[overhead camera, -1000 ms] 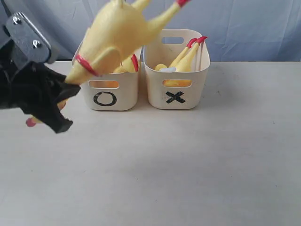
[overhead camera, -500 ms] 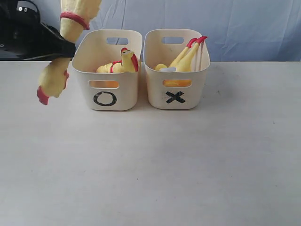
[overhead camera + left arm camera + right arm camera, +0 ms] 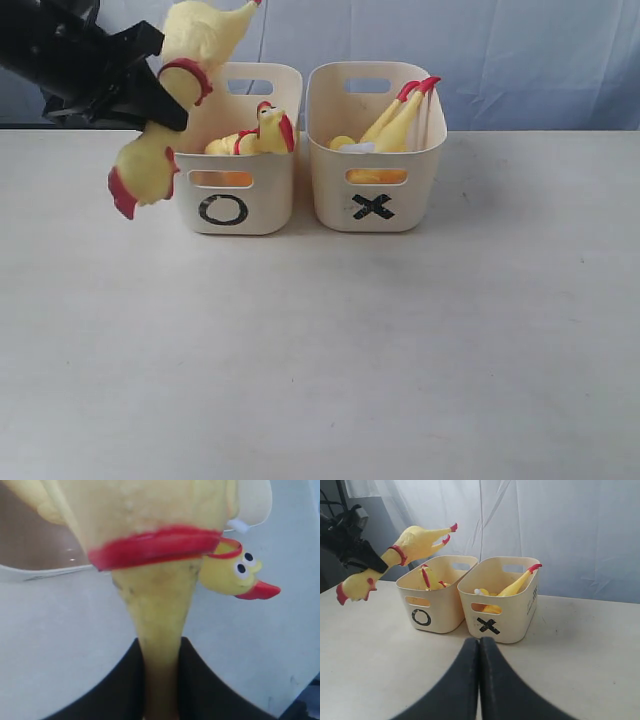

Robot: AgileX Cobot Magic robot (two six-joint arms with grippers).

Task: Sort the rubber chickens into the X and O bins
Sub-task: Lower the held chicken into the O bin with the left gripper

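While looking across the pale table (image 3: pixel 330 350), find a blue-grey curtain (image 3: pixel 520 60) hanging behind and two cream tubs standing side by side toward the far edge, close together, slot handles facing the exterior camera. Read a black O on the left one, the O bin (image 3: pixel 268 200), and a black X on the right one, the X bin (image 3: pixel 418 195).

Up at the left of the exterior view, note the black left gripper (image 3: pixel 160 100) in the air, jaws pinching the narrow neck of the held chicken (image 3: pixel 200 40) between its head and its red band. See that bird slanted. Head with red beak and comb dangling below the jaws, outside the O bin's left wall and clear of the table. Plump yellow body and red-tipped legs rising above the jaws, near the bin's left rear corner in the right wrist view. Cannot tell whether any part brushes the rim.

Inside the O bin, spot a second chicken (image 3: pixel 265 135) curled low, head and red comb poking just above the rim. Inside the X bin, spot a third chicken (image 3: pixel 390 125) lying tilted, red feet propped at the right rear rim.

Closest to the right wrist camera, find the right gripper (image 3: pixel 480 645) in front of the bins and apart from them, dark jaws pressed together on nothing.
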